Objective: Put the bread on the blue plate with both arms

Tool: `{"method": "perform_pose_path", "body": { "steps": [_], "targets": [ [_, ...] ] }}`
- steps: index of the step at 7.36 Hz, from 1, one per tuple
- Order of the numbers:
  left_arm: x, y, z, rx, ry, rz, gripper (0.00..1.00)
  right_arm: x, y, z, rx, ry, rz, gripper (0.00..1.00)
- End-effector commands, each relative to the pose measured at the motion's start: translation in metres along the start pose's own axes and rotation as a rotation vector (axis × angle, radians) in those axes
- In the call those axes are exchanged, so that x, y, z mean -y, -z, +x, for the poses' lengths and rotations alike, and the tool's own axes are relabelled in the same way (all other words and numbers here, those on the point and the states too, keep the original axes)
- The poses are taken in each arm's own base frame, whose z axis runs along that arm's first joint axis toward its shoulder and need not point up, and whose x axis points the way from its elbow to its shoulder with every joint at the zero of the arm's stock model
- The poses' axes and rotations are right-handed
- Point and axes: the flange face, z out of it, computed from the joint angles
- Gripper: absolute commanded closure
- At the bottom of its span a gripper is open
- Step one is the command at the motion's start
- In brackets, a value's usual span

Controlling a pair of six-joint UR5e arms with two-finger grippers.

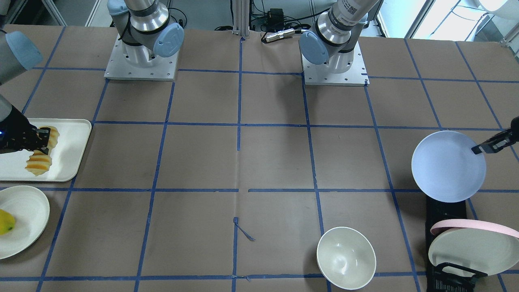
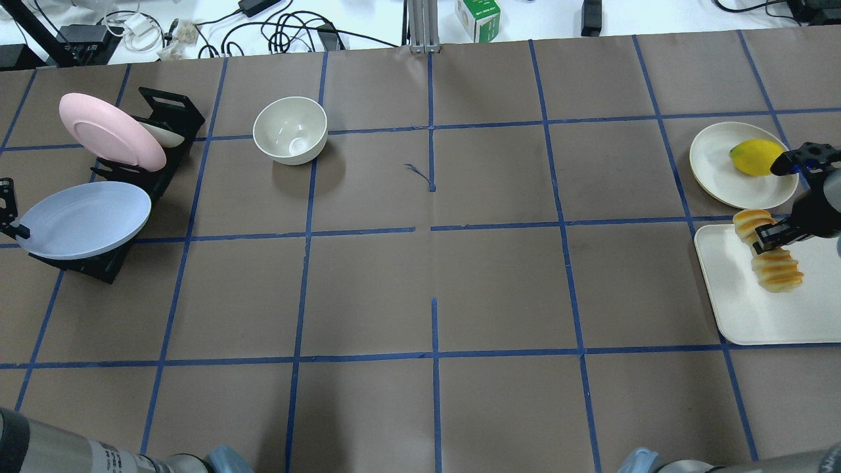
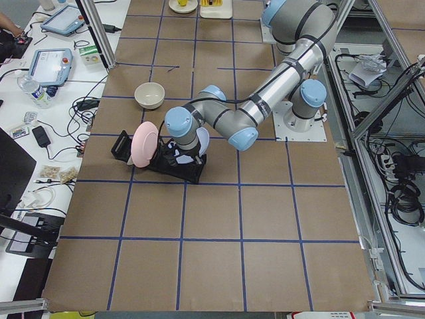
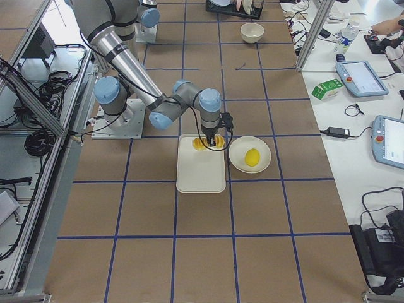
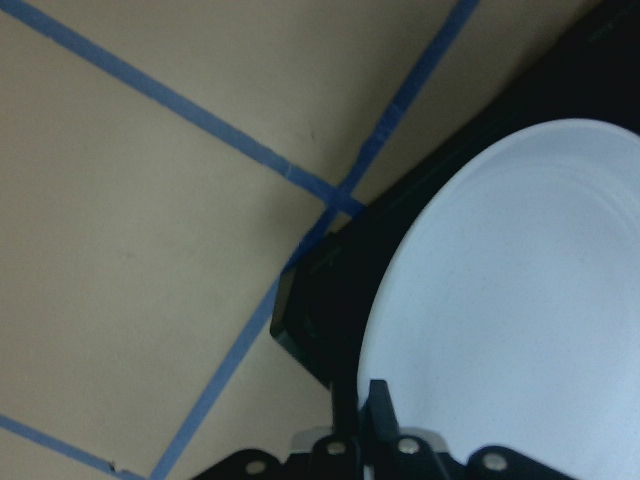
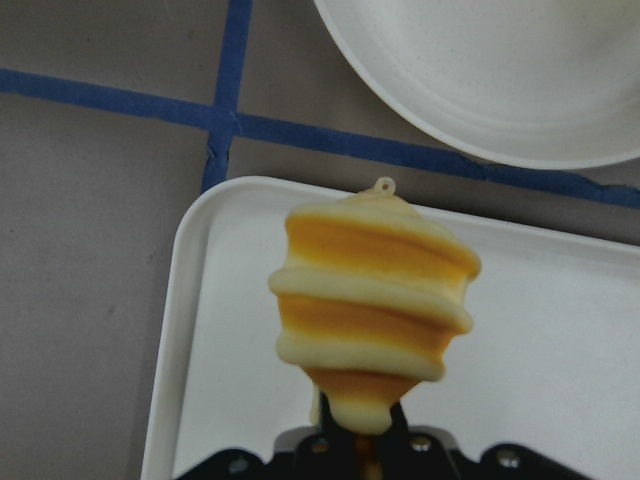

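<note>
Orange-yellow ridged bread loaf (image 2: 777, 270) with cream edges: pinched round its middle by the black right claw (image 2: 770, 239), clenched tight on it, over a corner of the white rectangular tray (image 2: 742, 315) out at the robot's right end of the brown papered surface (image 2: 427, 276). Overhead and front views only give two lumps of loaf poking out either side of the fingers. Right wrist view fills in the rest: end-on ridges, a tiny loop at the tip, tray underneath. Can't tell from any of them whether touching the tray or lifted off it. Just past that tray corner, round cream plate (image 2: 713, 164) with a yellow-green fruit (image 2: 751, 157) on it.

Way over at the other end, well apart from the loaf: round pale blue plate (image 2: 82, 220), tilted, held up above the black plate rack (image 2: 98, 268). Rim clamped by the left claw (image 2: 20, 231), clearest in the left wrist view, with one finger (image 5: 378, 400) lying on the plate's face. Mostly hidden behind the arm in the left side view. Same rack holding a pink plate and a cream plate (image 2: 108, 128) on edge; white bowl (image 2: 289, 128) nearby.
</note>
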Motion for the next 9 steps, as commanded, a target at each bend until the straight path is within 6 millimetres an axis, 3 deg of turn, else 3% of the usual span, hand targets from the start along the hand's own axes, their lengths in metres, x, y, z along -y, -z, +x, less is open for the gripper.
{"method": "perform_pose_path", "body": {
  "steps": [1, 3, 4, 5, 6, 7, 8, 9],
  "targets": [
    [-0.056, 0.010, 0.103, -0.038, -0.133, -0.056, 1.00, 0.010, 0.021, 0.001, 0.015, -0.035, -0.013, 1.00],
    [-0.123, 0.014, 0.209, -0.107, -0.260, -0.020, 1.00, 0.030, 0.042, -0.007, 0.007, -0.035, -0.023, 1.00],
    [-0.151, 0.015, 0.262, -0.127, -0.335, 0.026, 1.00, 0.042, 0.062, -0.015, 0.020, -0.050, -0.041, 1.00],
    [-0.167, -0.004, 0.321, -0.122, -0.424, 0.086, 1.00, 0.051, 0.080, -0.019, 0.036, -0.073, -0.060, 1.00],
    [-0.190, -0.030, 0.375, -0.135, -0.486, 0.161, 1.00, 0.063, 0.092, -0.028, 0.022, -0.063, -0.059, 1.00],
    [-0.204, -0.089, 0.408, -0.156, -0.561, 0.161, 1.00, 0.075, 0.101, -0.043, -0.008, -0.058, -0.056, 1.00],
    [-0.214, -0.140, 0.420, -0.185, -0.595, 0.171, 1.00, 0.088, 0.108, -0.068, -0.025, -0.074, -0.071, 1.00],
    [-0.212, -0.172, 0.422, -0.206, -0.629, 0.209, 1.00, 0.090, 0.106, -0.063, -0.061, -0.064, -0.096, 1.00]
  ]
}}
